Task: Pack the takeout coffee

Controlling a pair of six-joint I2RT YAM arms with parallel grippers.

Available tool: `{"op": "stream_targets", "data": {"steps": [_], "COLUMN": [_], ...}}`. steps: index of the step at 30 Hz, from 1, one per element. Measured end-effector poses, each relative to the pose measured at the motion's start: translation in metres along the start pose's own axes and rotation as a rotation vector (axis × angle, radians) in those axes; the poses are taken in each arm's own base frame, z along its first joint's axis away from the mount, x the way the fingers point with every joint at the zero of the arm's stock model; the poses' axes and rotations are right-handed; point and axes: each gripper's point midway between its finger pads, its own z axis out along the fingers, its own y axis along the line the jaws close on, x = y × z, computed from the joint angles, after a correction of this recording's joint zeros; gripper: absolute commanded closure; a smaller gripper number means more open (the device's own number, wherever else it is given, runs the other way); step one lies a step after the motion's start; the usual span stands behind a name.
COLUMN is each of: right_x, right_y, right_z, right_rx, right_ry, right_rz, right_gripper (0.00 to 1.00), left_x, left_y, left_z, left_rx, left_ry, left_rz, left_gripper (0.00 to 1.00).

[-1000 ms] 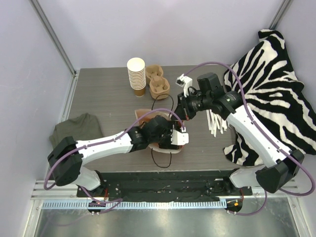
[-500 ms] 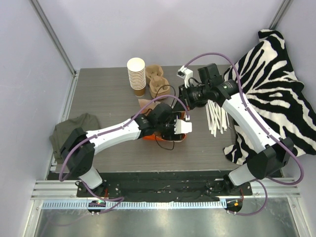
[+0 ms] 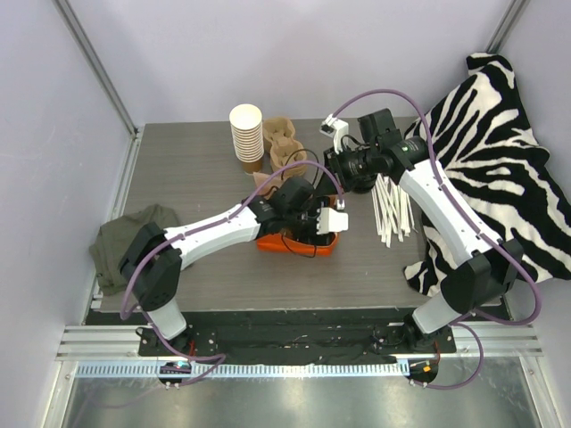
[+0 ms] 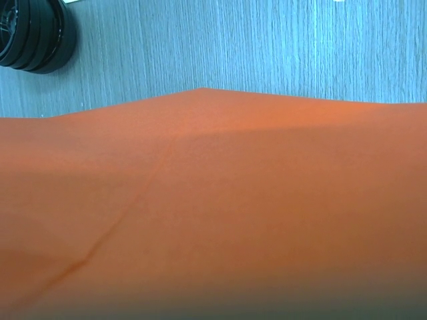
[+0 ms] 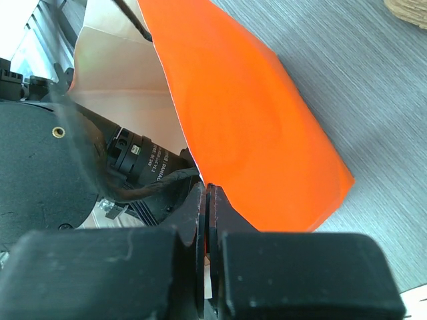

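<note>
Step in hand, by my reading: loading the takeout coffee into the bag. A tall stack of white-rimmed brown paper cups stands well behind and to the left of the left gripper; it has no lid, so it is not our item. The left gripper reaches into the mouth of the white-lined orange paper bag. Its fingers are buried under the orange panel, so released or grasping: cannot tell. The takeout coffee shows in no view; bag or arm may hide it. Bag contents otherwise unseen. The right gripper, just right of the bag, is clenched on the bag's upper lip, holding the mouth up. To do it well: keep the lip raised, set the cup upright on the bag floor, release once it stands, withdraw straight.
</note>
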Motion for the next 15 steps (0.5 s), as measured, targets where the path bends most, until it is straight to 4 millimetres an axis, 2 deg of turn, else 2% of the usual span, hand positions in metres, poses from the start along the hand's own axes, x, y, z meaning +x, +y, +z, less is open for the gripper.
{"op": "stream_targets", "data": {"steps": [3, 6, 11, 13, 15], "right_x": [-0.0010, -0.0011, -0.0017, -0.0011, -0.0009], "right_y": [-0.0018, -0.0022, -0.0031, -0.0030, -0.0029], "right_z": [-0.0003, -0.0002, 0.0003, 0.0008, 0.0010], "right_rx": [-0.001, -0.004, -0.005, -0.008, -0.011], "right_ry": [0.000, 0.000, -0.004, -0.006, -0.010], "right_rz": [-0.002, -0.010, -0.025, -0.031, -0.037], "right_gripper": [0.99, 0.99, 0.99, 0.99, 0.99], "left_x": [-0.0010, -0.0016, -0.0011, -0.0009, -0.0011], "left_y": [0.0014, 0.0020, 0.0033, 0.0037, 0.0036], "left_z": [-0.0003, -0.0012, -0.0022, -0.0025, -0.0027], "left_rx": [0.004, 0.004, -0.004, -0.009, -0.012], "left_ry": [0.000, 0.005, 0.014, 0.017, 0.018], "left_rz": [-0.004, -0.009, -0.019, -0.024, -0.026], "left_gripper": [0.66, 0.54, 0.40, 0.28, 0.26]}}
